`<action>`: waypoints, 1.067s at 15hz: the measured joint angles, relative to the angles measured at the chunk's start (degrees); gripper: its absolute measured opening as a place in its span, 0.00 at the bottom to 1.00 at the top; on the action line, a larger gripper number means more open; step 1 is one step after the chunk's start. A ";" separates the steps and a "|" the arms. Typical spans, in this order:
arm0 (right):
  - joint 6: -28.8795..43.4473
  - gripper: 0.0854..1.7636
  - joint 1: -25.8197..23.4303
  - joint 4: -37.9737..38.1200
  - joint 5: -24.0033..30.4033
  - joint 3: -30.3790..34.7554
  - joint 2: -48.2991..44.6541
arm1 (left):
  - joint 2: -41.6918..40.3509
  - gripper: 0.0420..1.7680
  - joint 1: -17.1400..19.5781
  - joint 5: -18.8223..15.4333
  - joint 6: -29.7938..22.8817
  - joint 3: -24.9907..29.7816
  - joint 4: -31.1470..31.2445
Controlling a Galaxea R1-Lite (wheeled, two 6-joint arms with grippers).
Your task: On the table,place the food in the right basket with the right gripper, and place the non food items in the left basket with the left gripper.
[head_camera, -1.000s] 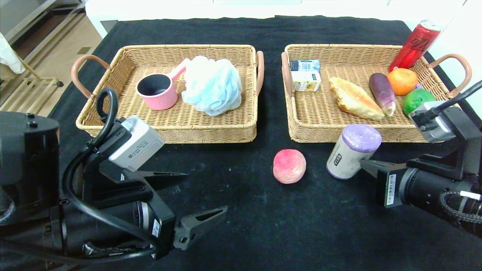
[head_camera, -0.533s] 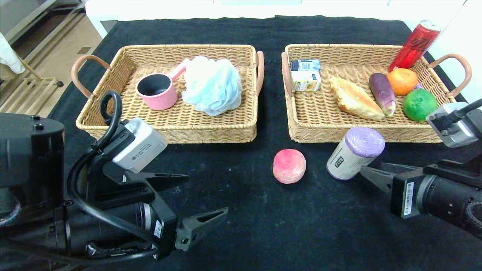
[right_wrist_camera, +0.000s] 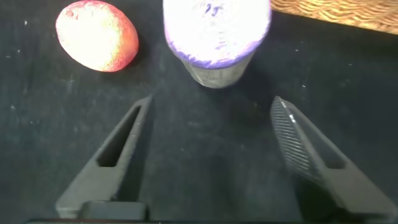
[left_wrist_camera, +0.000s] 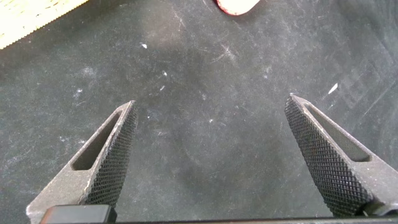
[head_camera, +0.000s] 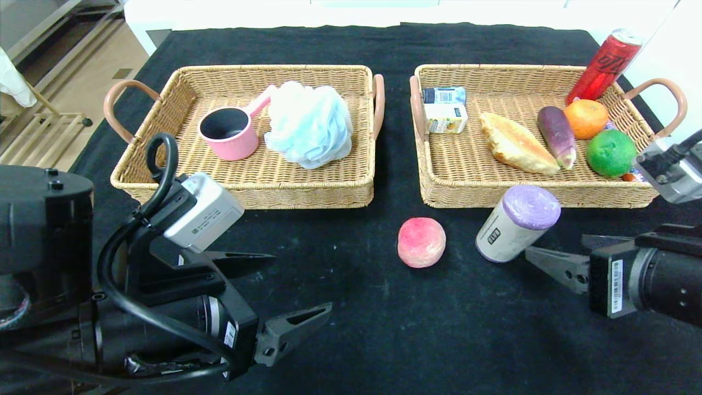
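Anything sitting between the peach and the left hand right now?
Nothing: only bare black table separates the peach from the open left hand, as the head view shows.

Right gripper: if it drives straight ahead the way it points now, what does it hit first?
Most likely the grey-labelled roll. The right gripper has its jaws open and the roll stands just beyond them, about centred. The peach sits off to one side, out of line.
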 joint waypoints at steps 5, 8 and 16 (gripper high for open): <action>4.49 0.87 0.05 15.08 0.04 -16.93 4.19 | 0.10 0.97 0.00 0.01 0.02 0.07 0.00; 5.18 0.90 -0.54 18.97 0.12 -24.28 9.37 | 0.10 0.97 0.00 0.00 0.00 0.07 -0.05; 5.95 0.94 -3.50 19.98 -2.08 -30.24 17.26 | 0.10 0.97 0.00 0.00 0.02 0.11 -0.05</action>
